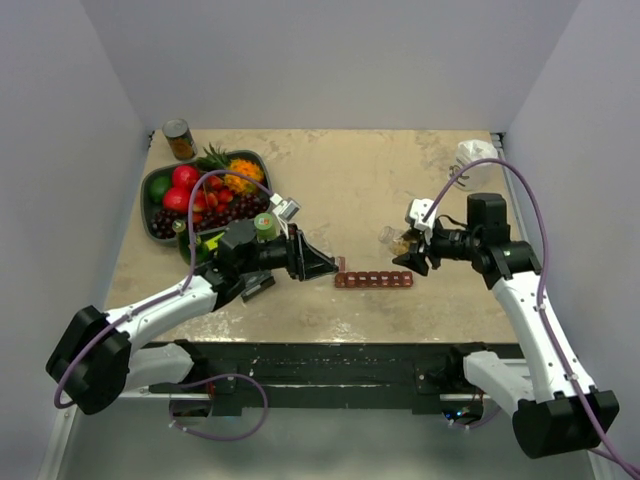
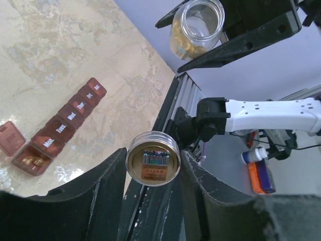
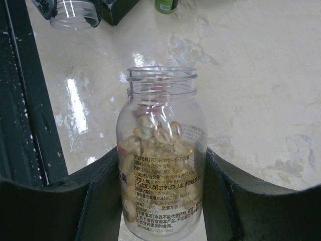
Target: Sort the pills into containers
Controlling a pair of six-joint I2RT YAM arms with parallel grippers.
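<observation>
- A grey oval bowl [image 1: 149, 187] heaped with red, orange and green fruit sits at the far left of the bench [image 1: 400, 180]. A small metal can [image 1: 180, 140] stands just behind it.
- A crumpled white wad [image 1: 475, 155] lies in the far right corner.
- The narrow dark red translucent plastic strip of seven joined compartments [image 1: 373, 280] lies flat near the front edge, flanked by both arms.
- The strip's end compartment by the left arm has its lid flipped open and holds a few tiny golden-amber pills [image 2: 30, 161]. The other six lids are down.
- The left gripper [image 2: 153, 168] is narrowed onto a round clear-rimmed lid with a gold inner face [image 2: 153, 159], just left of the strip.
- The right gripper [image 3: 160, 201] clamps a clear uncapped plastic bottle [image 3: 160, 150], partly filled with the same pills, near the strip's right end.
- The bench top is glossy beige marbling, with plain pale grey walls [image 1: 320, 60] on three sides.
</observation>
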